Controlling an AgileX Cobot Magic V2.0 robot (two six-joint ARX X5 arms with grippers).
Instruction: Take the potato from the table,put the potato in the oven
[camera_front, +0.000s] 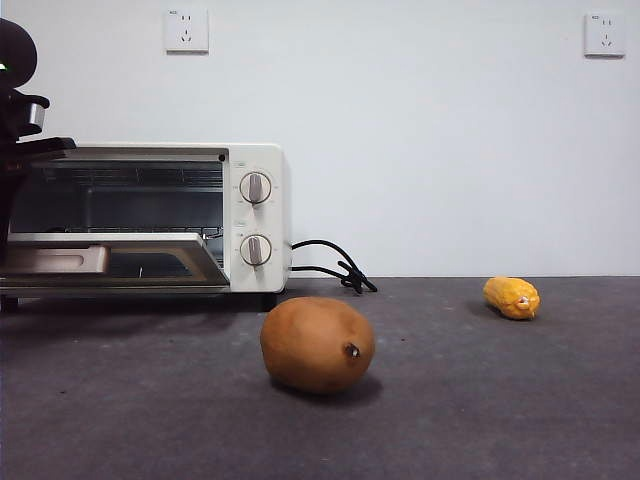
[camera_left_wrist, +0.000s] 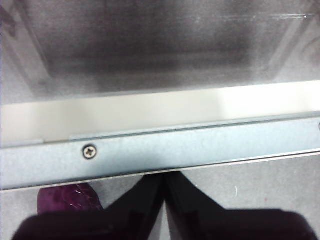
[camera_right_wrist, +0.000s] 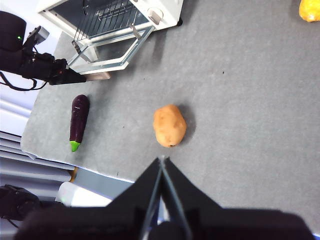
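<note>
The potato (camera_front: 317, 344) (camera_right_wrist: 170, 125), orange-brown with a dark stub, lies on the dark grey table (camera_front: 480, 400) in front of the oven (camera_front: 150, 215) (camera_right_wrist: 117, 22). The cream-white oven stands at the left, its glass door (camera_front: 115, 262) (camera_left_wrist: 160, 50) hanging open and its wire rack showing. My left gripper (camera_left_wrist: 164, 176) (camera_right_wrist: 75, 77) hovers shut with its tips under the outer edge of the open door, holding nothing. High above the table's near edge, my right gripper (camera_right_wrist: 162, 161) is shut and empty, with the potato on the table ahead of its tips.
A purple eggplant (camera_right_wrist: 78, 121) (camera_left_wrist: 70, 197) lies beside the oven door, near the table's edge. A yellow corn piece (camera_front: 511, 297) (camera_right_wrist: 310, 10) lies at the right. The oven's black cord (camera_front: 335, 265) trails to the right of the oven.
</note>
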